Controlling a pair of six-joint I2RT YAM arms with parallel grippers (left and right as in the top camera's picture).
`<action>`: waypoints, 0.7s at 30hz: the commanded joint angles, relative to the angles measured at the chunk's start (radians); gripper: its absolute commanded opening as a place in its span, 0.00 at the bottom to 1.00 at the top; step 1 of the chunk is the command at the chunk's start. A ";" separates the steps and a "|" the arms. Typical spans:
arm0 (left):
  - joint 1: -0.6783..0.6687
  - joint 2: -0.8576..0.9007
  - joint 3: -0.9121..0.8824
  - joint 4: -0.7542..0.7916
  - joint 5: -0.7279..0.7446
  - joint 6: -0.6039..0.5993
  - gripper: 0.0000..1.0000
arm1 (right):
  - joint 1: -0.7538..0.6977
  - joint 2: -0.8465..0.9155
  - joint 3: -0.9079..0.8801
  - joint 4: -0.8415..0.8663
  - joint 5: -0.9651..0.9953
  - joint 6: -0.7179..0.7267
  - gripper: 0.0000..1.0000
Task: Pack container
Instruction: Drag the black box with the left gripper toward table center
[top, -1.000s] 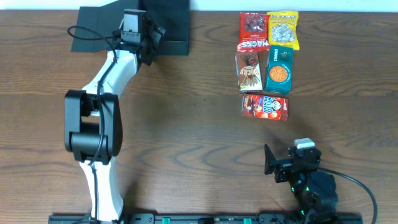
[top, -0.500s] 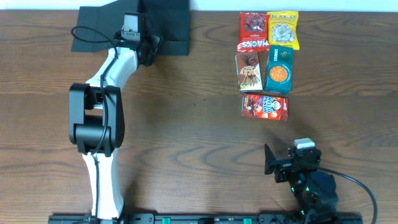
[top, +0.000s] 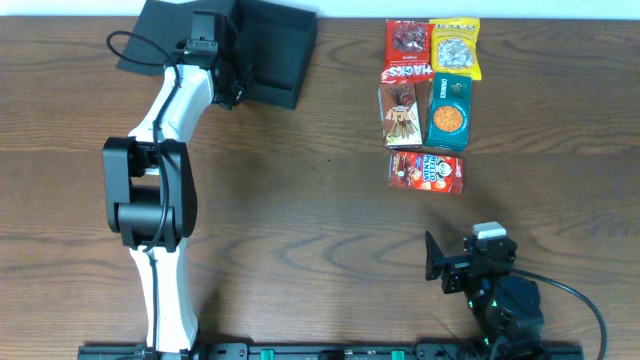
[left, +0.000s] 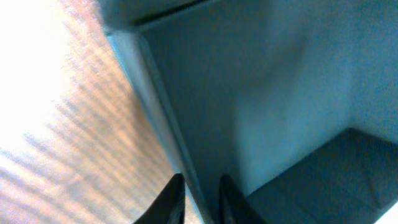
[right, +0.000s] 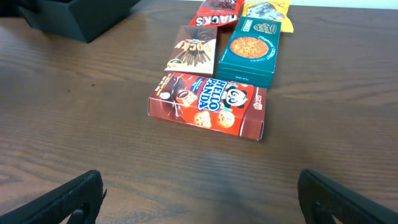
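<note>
From above, the Hello Panda box (top: 425, 172) lies flat on the brown table (top: 300, 230). The container (top: 270, 45) sits well off to the left of the Hello Panda box and farther back. It is dark and open on top. Its flap lid (top: 160, 40) lies open on the side away from the Hello Panda box. The left gripper (top: 228, 80) is right at the container's edge.

Four more snacks lie behind the Hello Panda box. The Pocky box (top: 400, 115) and a teal box (top: 448, 112) are just behind it, side by side. A red packet (top: 405, 50) and a yellow packet (top: 455, 45) come after those. The right gripper (top: 468, 260) is near the Hello Panda box, on the robot's side, and touches nothing.

In the left wrist view (it is quite blurry), two dark fingers (left: 171, 202) sit close together. The thin wall of the container runs between them, so they are pinching it.

In the right wrist view, the two fingers (right: 74, 199) are spread far apart with only table between them. The Hello Panda box lies ahead of them, not touching. A corner of the container shows far off to the left of it.
</note>
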 joint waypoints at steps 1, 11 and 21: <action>0.008 0.019 -0.011 -0.061 0.006 0.069 0.13 | -0.005 -0.006 -0.009 -0.002 0.010 -0.015 0.99; 0.008 0.002 0.003 -0.237 0.075 0.127 0.05 | -0.005 -0.006 -0.009 -0.002 0.010 -0.015 0.99; -0.007 -0.174 0.037 -0.441 -0.050 0.497 0.06 | -0.005 -0.006 -0.009 -0.002 0.010 -0.015 0.99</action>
